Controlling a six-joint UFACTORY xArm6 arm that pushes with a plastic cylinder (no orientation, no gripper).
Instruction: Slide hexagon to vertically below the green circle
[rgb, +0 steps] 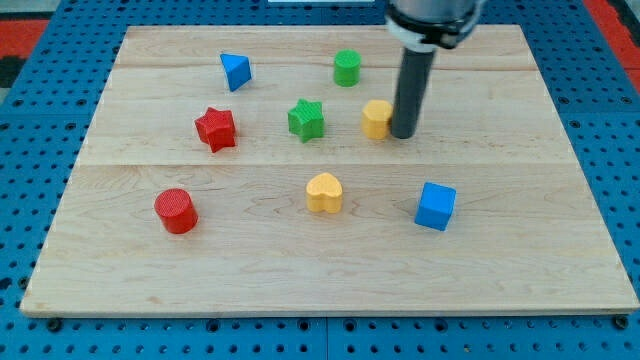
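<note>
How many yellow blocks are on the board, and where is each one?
2. The yellow hexagon sits right of the green star, with my tip against its right side, partly covering it. The yellow heart lies lower, near the board's middle. None seems hidden.

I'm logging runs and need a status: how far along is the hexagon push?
Done: my tip has reached the yellow hexagon, on its right side. In hand: the hexagon sits lower than the green circle but right of it. Left: nudging it toward the view's left until it lines up under the circle.
</note>
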